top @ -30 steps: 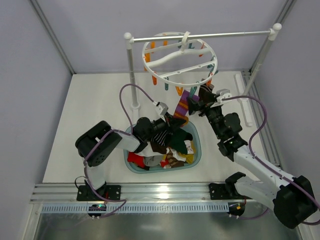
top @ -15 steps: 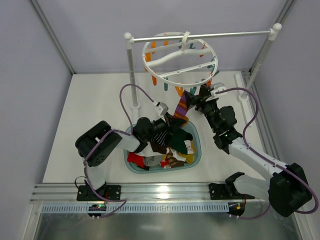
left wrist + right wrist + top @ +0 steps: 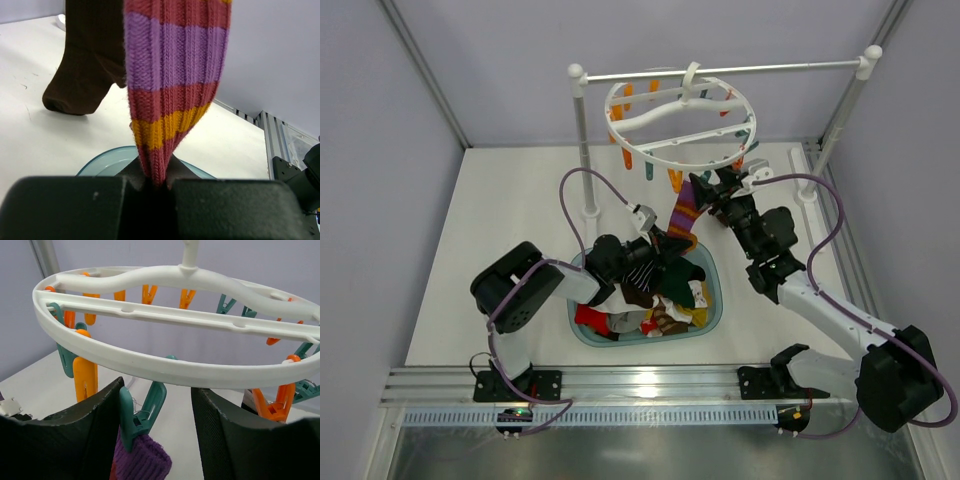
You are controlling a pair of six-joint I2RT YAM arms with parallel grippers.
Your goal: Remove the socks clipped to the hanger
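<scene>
The white ring hanger point(image 3: 680, 120) hangs from the rail, with orange and teal clips round its rim point(image 3: 175, 367). The purple-red striped sock point(image 3: 686, 215) hangs from a teal clip point(image 3: 142, 412) and stretches down to my left gripper point(image 3: 665, 243). That gripper point(image 3: 156, 182) is shut on the sock's point(image 3: 170, 75) lower end. My right gripper point(image 3: 708, 188) is open just under the rim. Its fingers point(image 3: 159, 390) straddle the teal clip that holds the sock's cuff point(image 3: 145, 462), and the left finger is against the clip. A dark brown sock point(image 3: 85, 65) hangs beside the striped one.
A teal basket point(image 3: 712, 300) holding several loose socks point(image 3: 645, 300) sits under the left gripper, and its rim shows in the left wrist view point(image 3: 100, 160). The white two-post rail stand point(image 3: 582, 140) carries the hanger. Grey walls enclose the white table.
My right gripper has risen and moved left to the hanger's rim, and its fingers now stand round the teal clip. The left gripper and the striped sock have not moved.
</scene>
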